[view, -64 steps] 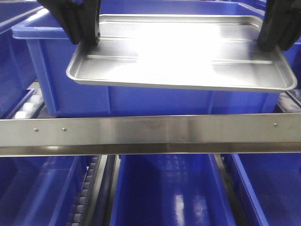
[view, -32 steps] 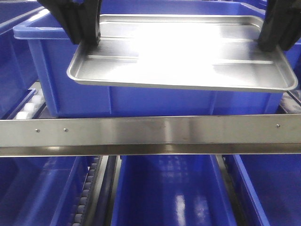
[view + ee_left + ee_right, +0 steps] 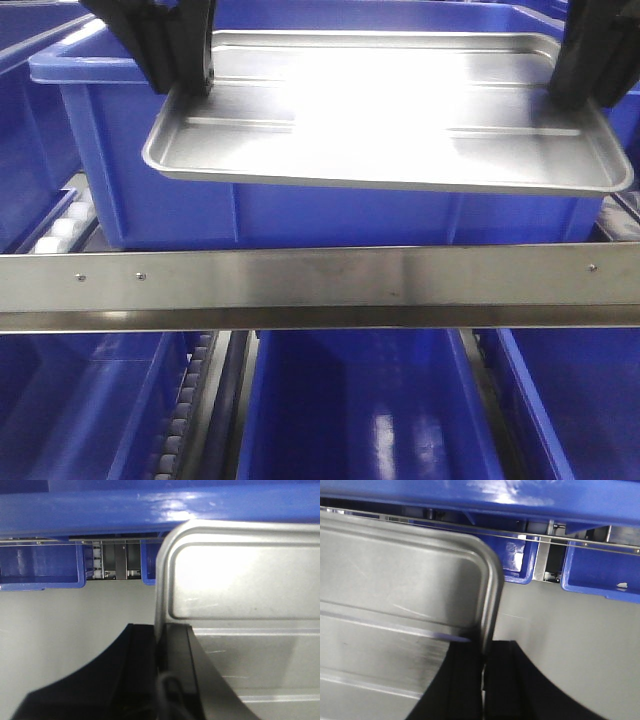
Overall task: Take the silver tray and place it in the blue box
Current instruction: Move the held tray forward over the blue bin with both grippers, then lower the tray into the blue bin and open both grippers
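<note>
Over the blue box, tray gripped at both ends and not yet set down.

Front view: your silver tray point(image 3: 400, 120) hangs above the blue box point(image 3: 330, 215), its near rim jutting out past the box's front wall. The left fingers point(image 3: 180, 50) and right fingers point(image 3: 590, 60) each pinch one short end. You look to be mid-carry. Next, both arms should advance together until the whole tray sits inside the lip, then lower it level before letting go. Left wrist view: the left fingers point(image 3: 175, 675) are drawn narrow onto the tray's point(image 3: 240, 590) flared rim, one either side of it, with the box lip point(image 3: 150, 505) across the top. Right wrist view: the right fingers point(image 3: 465, 680) clamp the opposite rim of the tray point(image 3: 395, 590) just as tightly, the box lip point(image 3: 530, 495) ahead.
</note>
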